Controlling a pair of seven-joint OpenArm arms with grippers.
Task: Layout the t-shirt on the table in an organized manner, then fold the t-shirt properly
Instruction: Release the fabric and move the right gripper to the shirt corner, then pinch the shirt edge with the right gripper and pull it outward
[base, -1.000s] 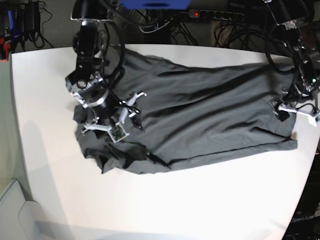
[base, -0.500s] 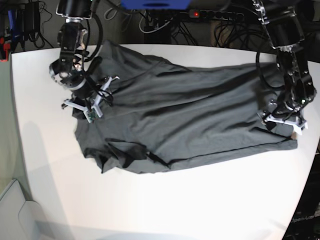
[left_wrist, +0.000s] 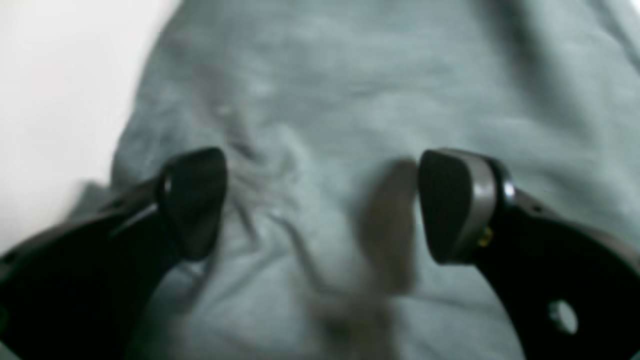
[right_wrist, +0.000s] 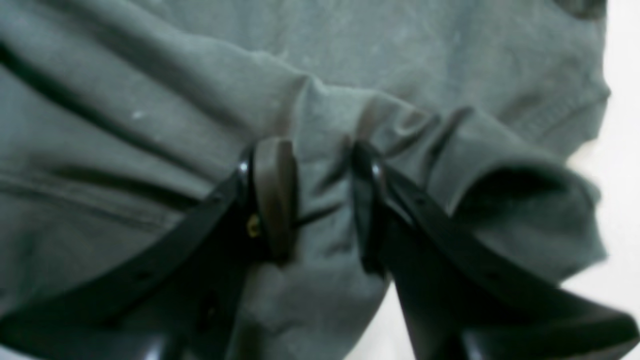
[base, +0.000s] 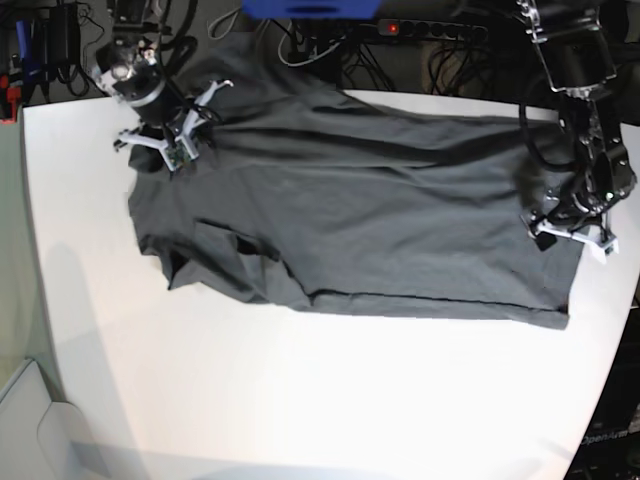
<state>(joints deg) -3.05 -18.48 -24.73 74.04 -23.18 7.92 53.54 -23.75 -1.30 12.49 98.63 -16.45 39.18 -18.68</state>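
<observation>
The t-shirt (base: 350, 210) lies spread across the far half of the table (base: 300, 400), mostly flat through the body but bunched and folded over itself at the end near the right gripper (base: 165, 140). That gripper has its jaws pinched around a raised ridge of cloth by what looks like the sleeve or shoulder; a narrow gap remains between them with fabric in it, so it seems to be gripping the shirt. At the other end, the left gripper (base: 572, 232) sits over the hem corner with its jaws standing wide apart, holding nothing, the cloth lying beneath them. The risk I see is a lopsided pull: with only one end held, tugging could drag the whole shirt sideways or deepen the creases near the sleeve. The pinch is also thin and could slip off.
</observation>
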